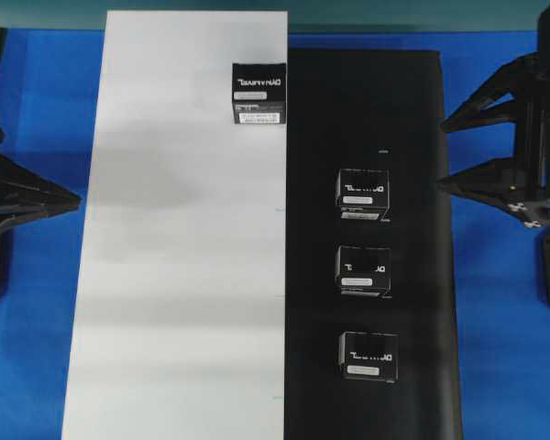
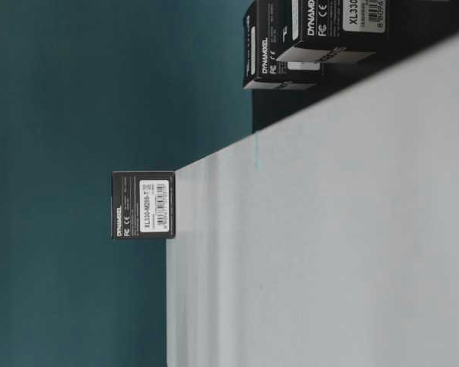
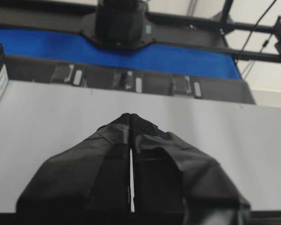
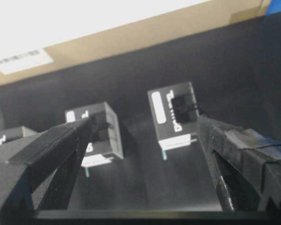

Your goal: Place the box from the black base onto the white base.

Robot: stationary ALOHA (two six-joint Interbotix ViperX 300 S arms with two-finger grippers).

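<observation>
From the left of the overhead view: the left gripper point(image 1: 69, 203) hangs at the edge of the blue surface point(image 1: 37, 367), its fingers pressed together with nothing between them, as the left wrist view confirms; it points across the white base point(image 1: 165, 302), which is bare save for one DYNAMIXEL box point(image 1: 258, 93) standing at its far end, just beside the seam with the black base point(image 1: 422, 385); that box already lies where the task wants one. Right of the seam, three more boxes stand in a column on the black sheet, well apart from one another: the far box point(image 1: 363, 193), the middle box point(image 1: 363, 270), the near box point(image 1: 368, 356). Further right, the right gripper point(image 1: 445, 154) hovers at the black base's outer edge with its fingers spread wide and holding nothing. The coming move turns on this: the far box lies just left of and slightly nearer than that open claw in the overhead view, so the right arm is by far the closer of the two; in the right wrist view that box point(image 4: 174, 115) sits ahead between the spread fingers, closer to the right-hand one, with the next box point(image 4: 98, 133) beside the left finger; the boxes are squarish, with no marked long axis, so little wrist turn seems called for.
</observation>
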